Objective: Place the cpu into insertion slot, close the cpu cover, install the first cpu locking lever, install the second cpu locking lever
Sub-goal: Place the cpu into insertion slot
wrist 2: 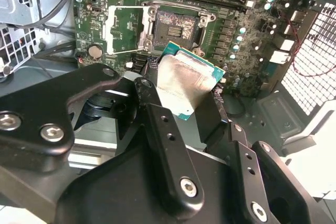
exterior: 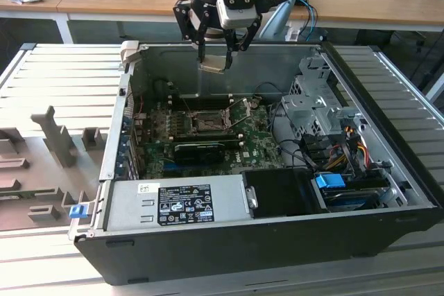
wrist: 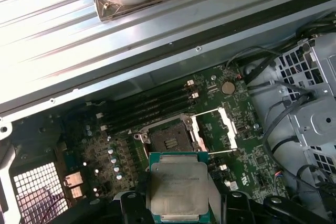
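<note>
The gripper (exterior: 216,61) pinches the cpu (wrist 2: 186,83) by two opposite edges between its black metal fingers and holds it in the air above the insertion slot (wrist: 170,139), well apart from it. The chip is a flat square with a dull, scuffed silver face and a green border. The slot is a dark square socket with a silver rim, set in the green circuit board (wrist: 247,157). Just beside the slot, the cpu cover (wrist: 227,128), a thin silver frame, seems to stand flipped open.
</note>
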{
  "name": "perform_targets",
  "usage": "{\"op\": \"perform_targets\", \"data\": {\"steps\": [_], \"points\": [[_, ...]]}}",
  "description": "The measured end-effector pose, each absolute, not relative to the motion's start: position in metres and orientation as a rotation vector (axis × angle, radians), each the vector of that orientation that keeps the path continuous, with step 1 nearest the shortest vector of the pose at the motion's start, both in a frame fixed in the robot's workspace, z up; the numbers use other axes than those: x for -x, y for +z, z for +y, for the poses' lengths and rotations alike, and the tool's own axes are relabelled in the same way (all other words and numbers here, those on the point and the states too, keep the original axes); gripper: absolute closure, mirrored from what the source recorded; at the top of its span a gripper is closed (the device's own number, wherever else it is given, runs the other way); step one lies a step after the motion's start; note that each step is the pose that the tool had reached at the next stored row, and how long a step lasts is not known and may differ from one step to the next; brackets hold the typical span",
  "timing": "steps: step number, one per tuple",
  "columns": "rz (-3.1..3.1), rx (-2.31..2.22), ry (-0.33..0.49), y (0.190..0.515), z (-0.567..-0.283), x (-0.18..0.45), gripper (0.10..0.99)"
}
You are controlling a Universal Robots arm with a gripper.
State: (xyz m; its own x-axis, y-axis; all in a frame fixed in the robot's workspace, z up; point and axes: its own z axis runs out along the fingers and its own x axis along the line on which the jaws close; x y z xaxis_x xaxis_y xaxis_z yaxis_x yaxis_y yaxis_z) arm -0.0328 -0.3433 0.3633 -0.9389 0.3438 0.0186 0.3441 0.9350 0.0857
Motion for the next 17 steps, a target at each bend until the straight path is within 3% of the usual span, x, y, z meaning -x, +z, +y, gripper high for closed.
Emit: {"op": "perform_targets", "data": {"steps": [17], "points": [[-3.018,0.882,-0.138,0.3628,-0.3434,0.0328,0.557]]}}
